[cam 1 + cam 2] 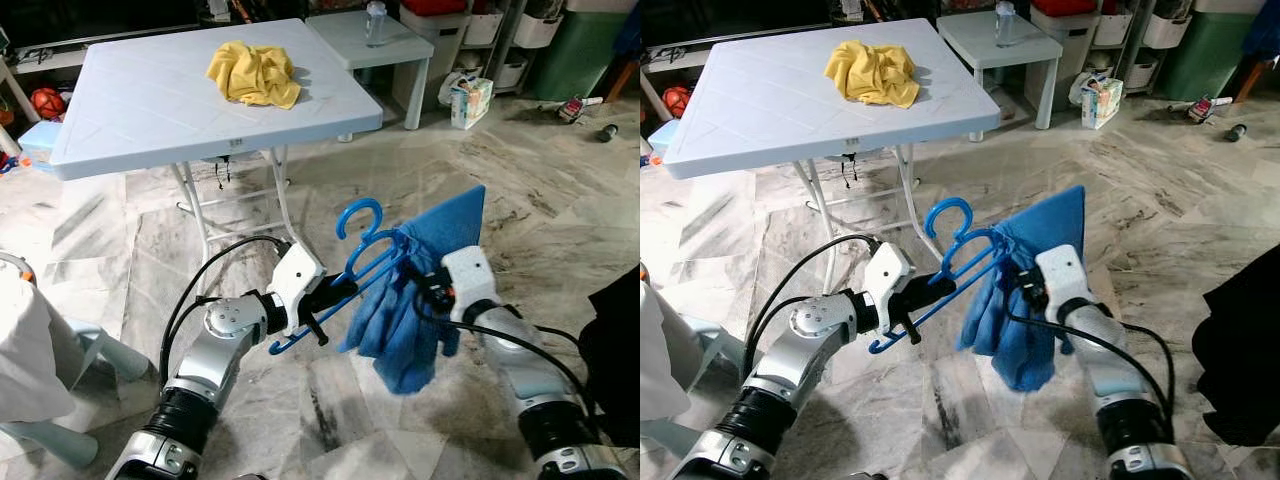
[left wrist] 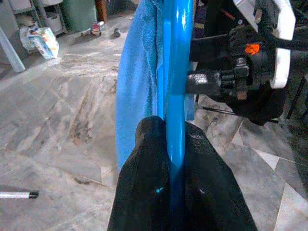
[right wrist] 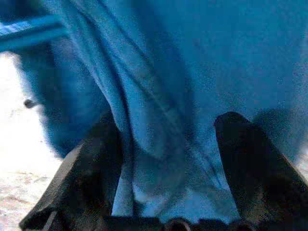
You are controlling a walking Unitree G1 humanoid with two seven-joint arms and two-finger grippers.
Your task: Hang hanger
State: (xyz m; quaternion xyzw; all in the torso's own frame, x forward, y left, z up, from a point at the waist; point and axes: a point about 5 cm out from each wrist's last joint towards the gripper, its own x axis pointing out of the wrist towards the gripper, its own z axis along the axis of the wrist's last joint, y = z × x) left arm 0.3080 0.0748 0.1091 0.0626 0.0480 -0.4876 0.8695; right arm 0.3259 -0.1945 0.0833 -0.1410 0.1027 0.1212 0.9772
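With the left gripper (image 1: 318, 318) clamped on the blue hanger (image 1: 345, 275), the right gripper (image 3: 166, 159), fingers spread around the blue cloth (image 1: 420, 300) and seemingly not yet pinching, should settle it evenly.

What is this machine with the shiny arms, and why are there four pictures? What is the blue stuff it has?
It is a walking robot with two silver arms, each ending in a gripper with two black fingers. The two wide pictures come from cameras in its head, like eyes looking down. The other two come from cameras on its wrists, looking along the fingers.

The left gripper is shut on a blue hanger; up close you can see its fingers squeezing the bar. A blue cloth is draped over the hanger, and the right gripper has its fingers spread around the cloth's folds.

Behind, a white folding table has a crumpled yellow cloth on it. The floor is marble tile.
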